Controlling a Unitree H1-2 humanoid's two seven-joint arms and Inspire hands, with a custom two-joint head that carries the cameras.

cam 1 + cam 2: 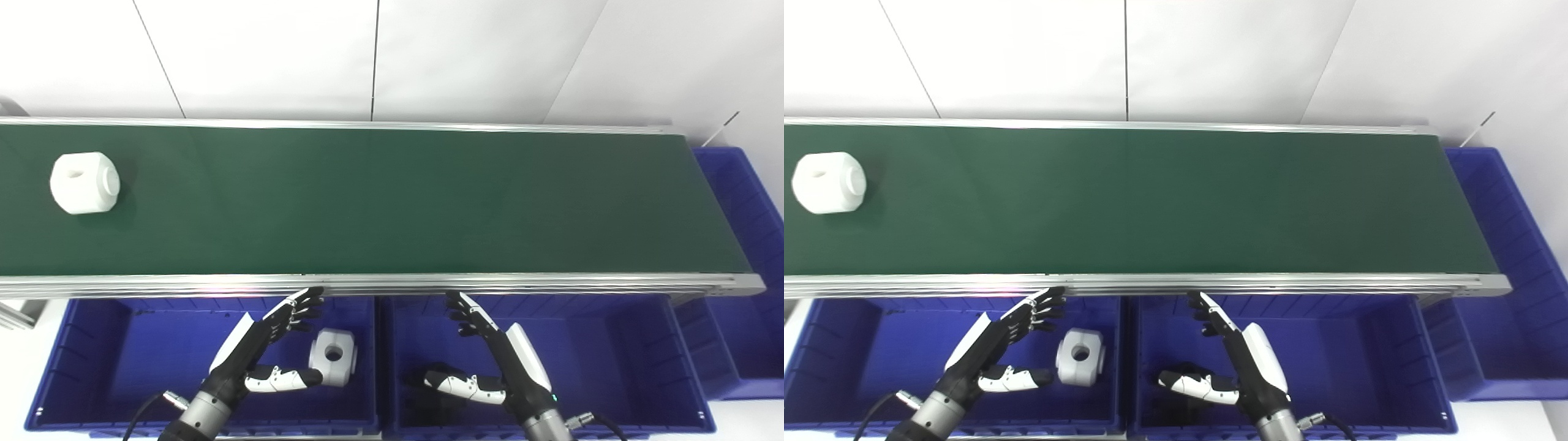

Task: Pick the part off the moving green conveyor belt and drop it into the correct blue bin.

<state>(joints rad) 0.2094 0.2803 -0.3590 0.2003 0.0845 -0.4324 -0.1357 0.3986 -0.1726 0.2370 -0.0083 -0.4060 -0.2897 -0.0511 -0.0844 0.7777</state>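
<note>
One white part [84, 182] rides the green conveyor belt [380, 202] at its far left end, well apart from both hands; that is the one to pick. The left hand [269, 343] hangs over the left blue bin [79, 361], fingers spread and holding nothing; the right hand [490, 349] mirrors it over the middle blue bin [612, 361], fingers also apart and empty (both poised just below the belt's near rail, a sensible ready stance, I'd say, for a reach upward as the part travels in). A second white part [334, 356] lies inside the left bin just beside the left thumb, looking already dropped. The count: two white parts, two hands, one belt, and three blue bins, the third bin [744, 245] sitting past the belt's right end.
</note>
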